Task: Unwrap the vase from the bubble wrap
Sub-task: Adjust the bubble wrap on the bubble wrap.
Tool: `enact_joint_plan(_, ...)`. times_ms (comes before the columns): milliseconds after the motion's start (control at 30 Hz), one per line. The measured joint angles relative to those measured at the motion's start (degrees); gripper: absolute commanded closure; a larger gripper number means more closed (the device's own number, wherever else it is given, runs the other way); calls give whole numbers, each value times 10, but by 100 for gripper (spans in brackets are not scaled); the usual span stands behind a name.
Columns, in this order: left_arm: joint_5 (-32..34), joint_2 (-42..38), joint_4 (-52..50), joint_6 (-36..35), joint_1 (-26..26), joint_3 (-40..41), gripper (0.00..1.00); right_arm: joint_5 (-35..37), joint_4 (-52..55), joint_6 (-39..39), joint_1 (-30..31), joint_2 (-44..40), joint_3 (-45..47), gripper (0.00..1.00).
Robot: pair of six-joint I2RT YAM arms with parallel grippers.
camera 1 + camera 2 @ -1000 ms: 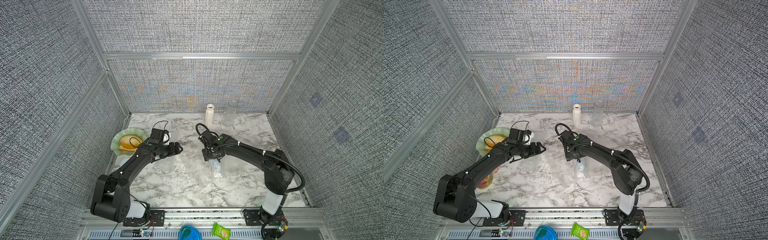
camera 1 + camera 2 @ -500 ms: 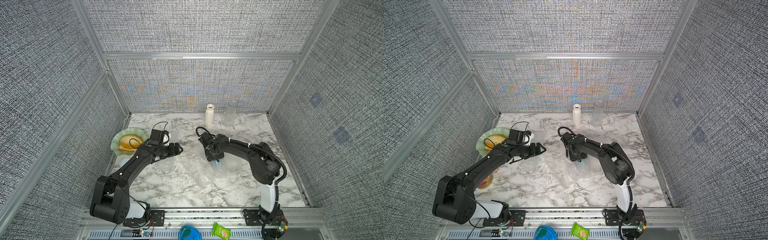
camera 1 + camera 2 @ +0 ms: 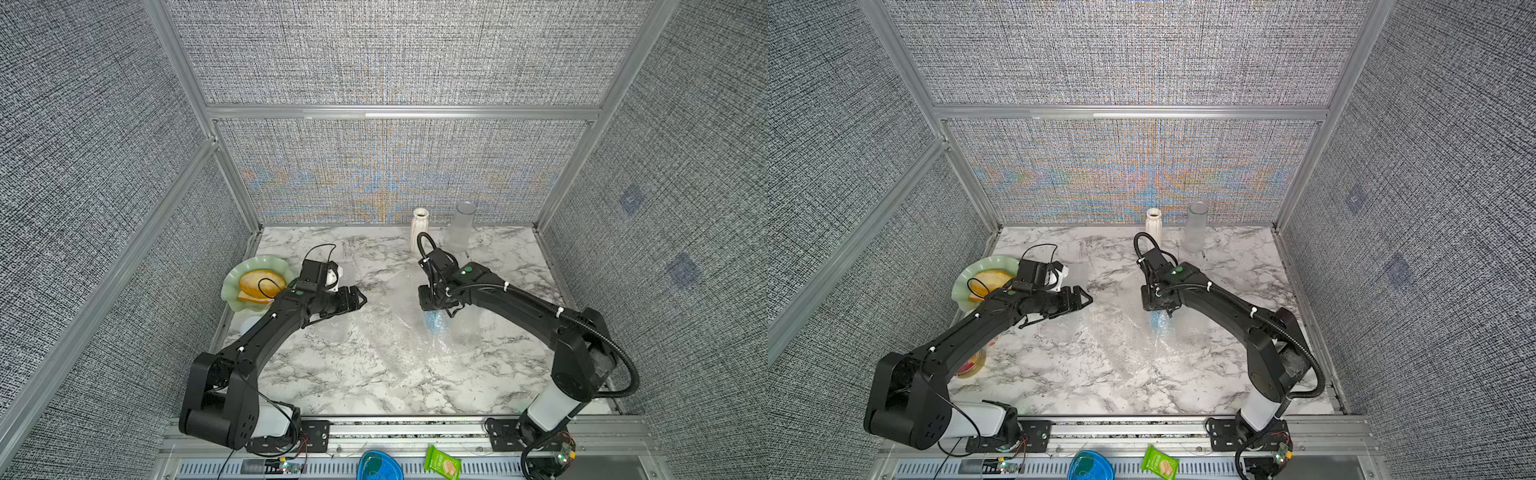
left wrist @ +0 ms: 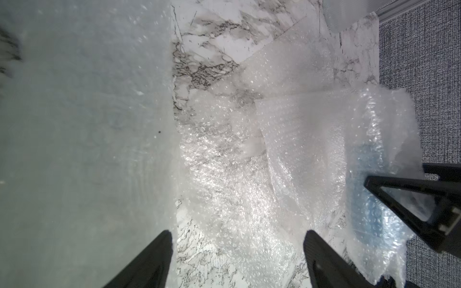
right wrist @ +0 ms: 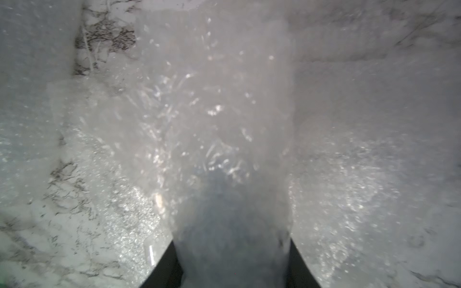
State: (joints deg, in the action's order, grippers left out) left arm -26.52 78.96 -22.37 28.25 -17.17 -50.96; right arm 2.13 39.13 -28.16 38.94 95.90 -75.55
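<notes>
A bluish vase (image 3: pixel 435 329) (image 3: pixel 1158 325) sits inside a crinkly bundle of bubble wrap (image 4: pixel 384 139), right of the table's middle. My right gripper (image 3: pixel 434 311) (image 3: pixel 1161 311) points down onto the bundle's upper end. In the right wrist view the right gripper (image 5: pixel 230 243) has a finger pressed on each side of the wrapped bundle (image 5: pixel 224 149). More bubble wrap (image 3: pixel 390 299) (image 4: pixel 224 169) lies flat on the marble between the arms. My left gripper (image 3: pixel 360 297) (image 3: pixel 1087 297) (image 4: pixel 237 233) hovers open, left of the bundle, holding nothing.
At the back wall stand a white ribbed vase (image 3: pixel 419 227) and a clear glass vase (image 3: pixel 461 226). A green plate (image 3: pixel 232 282) with yellow food is at the left edge, with a cup (image 3: pixel 971 362) nearer the front. A blue lid (image 3: pixel 378 466) and a green packet (image 3: pixel 442 461) lie beyond the front rail.
My right gripper's jaws have closed in on the wrapped bundle, and the right arm's elbow swung inward and back out. The left arm has not moved.
</notes>
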Motion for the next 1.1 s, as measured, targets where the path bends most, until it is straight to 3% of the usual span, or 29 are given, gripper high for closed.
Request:
enact_joint_plan(233,-20,0,13,3,0,11,16,-120,-160,-57,-12,21,113,60)
enact_joint_plan(400,-27,0,24,6,0,14,16,-157,-218,-85,-26,62,122,37)
enact_joint_plan(567,-34,0,26,7,0,14,16,-115,-184,-76,-22,79,76,24)
enact_joint_plan(900,-35,17,28,7,0,2,15,65,-40,-26,16,35,-11,25)
enact_joint_plan(1100,-34,19,31,14,-1,3,16,113,-6,-10,56,20,-4,30)
